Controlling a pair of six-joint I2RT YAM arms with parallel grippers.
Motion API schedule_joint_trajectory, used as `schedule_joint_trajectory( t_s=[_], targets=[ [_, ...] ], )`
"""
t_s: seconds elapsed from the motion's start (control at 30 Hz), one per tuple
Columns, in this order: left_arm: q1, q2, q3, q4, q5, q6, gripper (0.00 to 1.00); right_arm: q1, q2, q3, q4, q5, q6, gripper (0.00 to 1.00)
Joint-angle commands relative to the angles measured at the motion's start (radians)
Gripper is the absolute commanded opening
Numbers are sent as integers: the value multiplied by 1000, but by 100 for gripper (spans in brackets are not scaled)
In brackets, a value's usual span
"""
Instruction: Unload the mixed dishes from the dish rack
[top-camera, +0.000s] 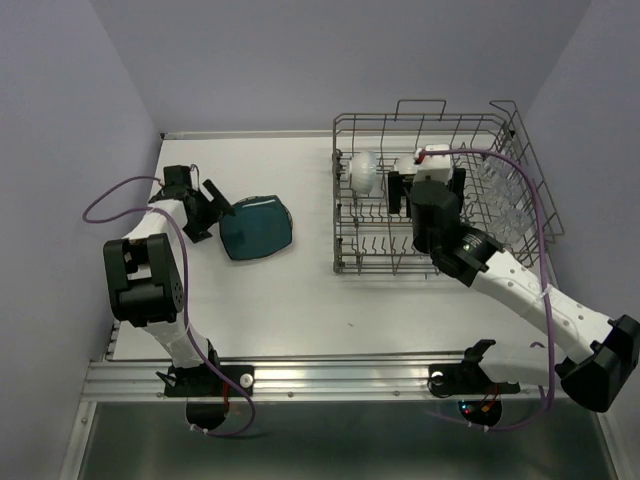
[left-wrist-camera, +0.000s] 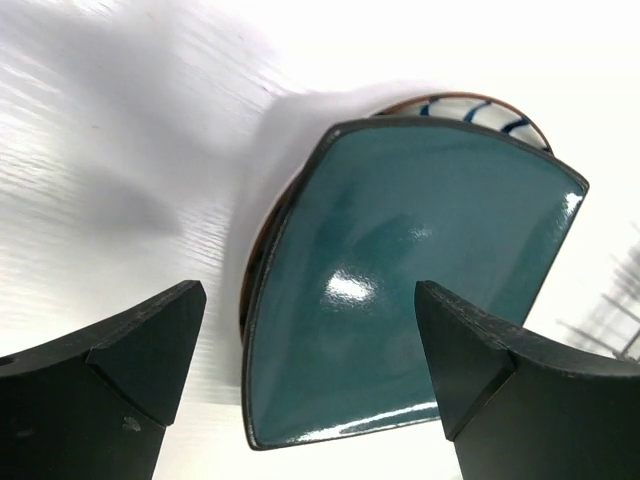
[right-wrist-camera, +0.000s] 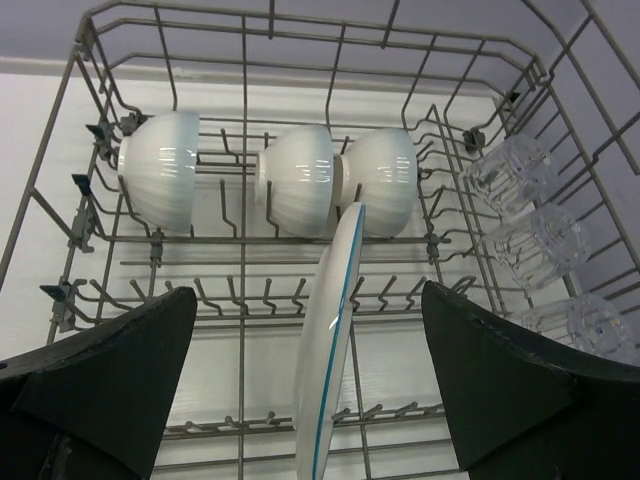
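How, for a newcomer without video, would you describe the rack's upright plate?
Look at the grey wire dish rack on the right. Near its middle, before three white bowls, a thin white plate stands on edge. Unlike the rounded bowls and clear glass tumblers, it is flat.

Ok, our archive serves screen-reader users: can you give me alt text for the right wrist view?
A white plate stands on edge in the grey wire dish rack, framed by the open right gripper. Behind it three white bowls lie on their sides; clear glass tumblers line the rack's right side.
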Motion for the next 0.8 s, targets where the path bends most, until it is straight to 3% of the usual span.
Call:
schedule_joint_trajectory(
  t_s=[0.0,0.33,0.57,0.77],
  targets=[
    [2,-55,70,-71,-108,3,99,-9,14,107,-182,95,193,100],
    [-21,-256,178,-197,-221,-35,99,-204,63,130,-427,-198,394,100],
    [-91,-373,212,-200,-257,-26,99,-232,150,111,-392,-350,372,100],
    [-93,-387,195,-194,-244,-16,99,-232,157,84,-335,-361,345,99]
  ],
)
